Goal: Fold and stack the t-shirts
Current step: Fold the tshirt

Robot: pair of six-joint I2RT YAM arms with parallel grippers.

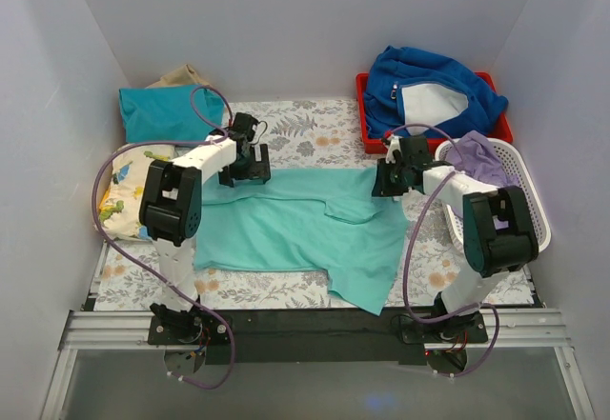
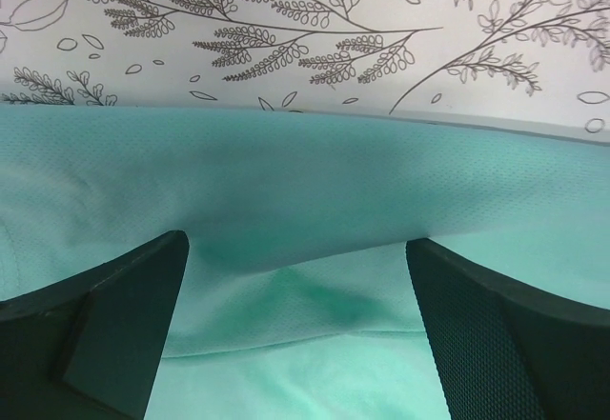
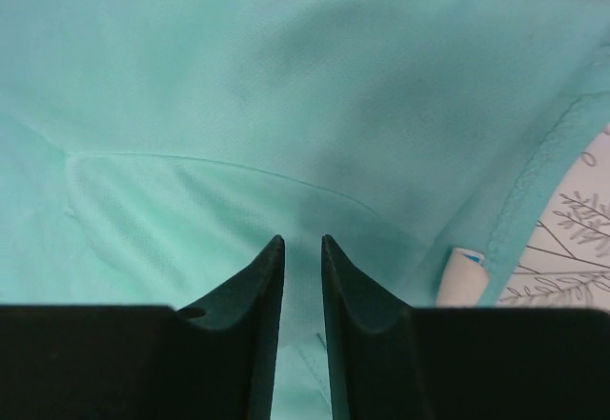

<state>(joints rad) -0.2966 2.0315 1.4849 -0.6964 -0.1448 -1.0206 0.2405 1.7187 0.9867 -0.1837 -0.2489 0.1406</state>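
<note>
Bright, even overhead light; we note the white walls (image 1: 305, 30) washing pale. Soft shadows pool on the mint-turquoise t-shirt (image 1: 295, 225). Wrist views: weave sharp, one dim fold shadow, black tool fingers (image 2: 114, 334) slightly soft at frame bottom.

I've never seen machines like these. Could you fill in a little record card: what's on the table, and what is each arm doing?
Middle: mint t-shirt spread on the floral table
Left side: darker teal t-shirt, folded; cream dinosaur-print t-shirt nearer the arms
Back right: blue fleece jacket on red tray
Right side: white basket holding purple garment
Left arm: left end effector wide open at the mint shirt's far edge
Right arm: right end effector nearly closed at its right side; grip unclear
</note>
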